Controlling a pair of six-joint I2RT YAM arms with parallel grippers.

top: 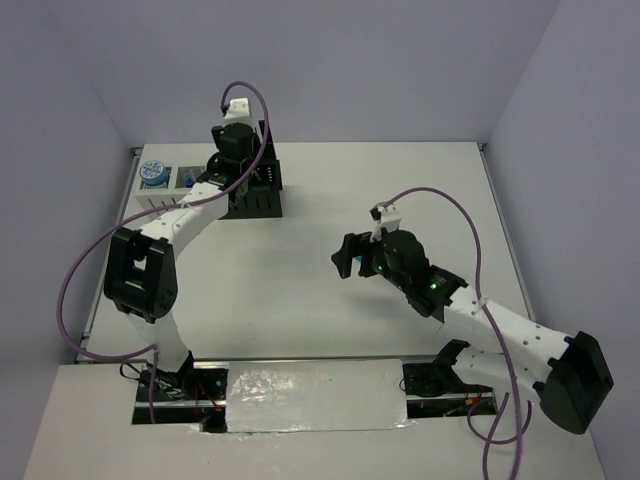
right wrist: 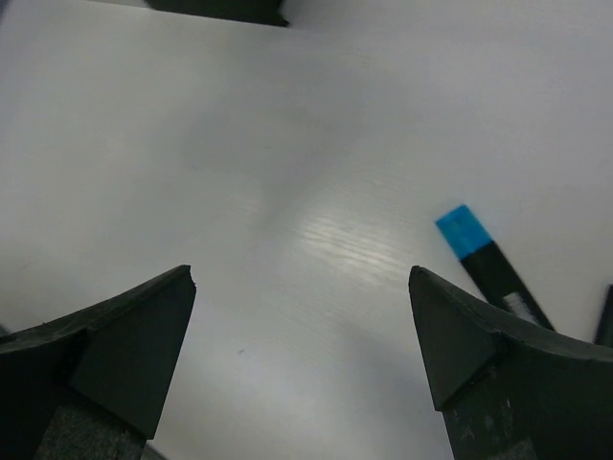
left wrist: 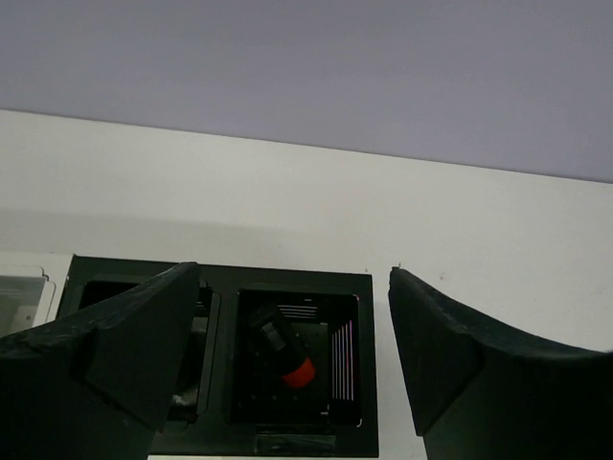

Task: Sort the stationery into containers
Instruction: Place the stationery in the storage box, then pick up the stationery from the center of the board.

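**Top view.** The table (top: pixel 320 210) carries a row of four boxes near its far left corner. The outer white box (top: pixel 150 203) holds one round blue piece (top: pixel 152 172). The inner white box (top: pixel 197 168) holds a small blue item (top: pixel 188 180), too small to identify. The two black boxes sit to their right and are partly covered by the left arm. The right arm reaches toward the middle of the table. This view shows only a small blue bit of loose stationery there, because the arm and hand cover most of that patch.

**Left wrist view.** The left hand (left wrist: pixel 295 287) hangs above the black boxes with its fingers wide apart and nothing between them. Below it, the right black box (left wrist: pixel 306 280) at the end of the row contains one orange-capped highlighter (left wrist: pixel 283 355), lying tilted on the box floor. The left black box (left wrist: pixel 124 266) is mostly hidden by a finger, so its contents cannot be made out. None of this interior detail shows from above.

**Right wrist view.** The right hand (right wrist: pixel 302 278) is open and empty, low over bare table. One blue-capped highlighter (right wrist: pixel 488 264) lies flat on the table just beyond its right finger, without touching it. A second dark item (right wrist: pixel 605 316) is cut off by the frame edge beside it.

**Count.**
- Boxes: four
- Highlighters: two
- Round blue pieces: one
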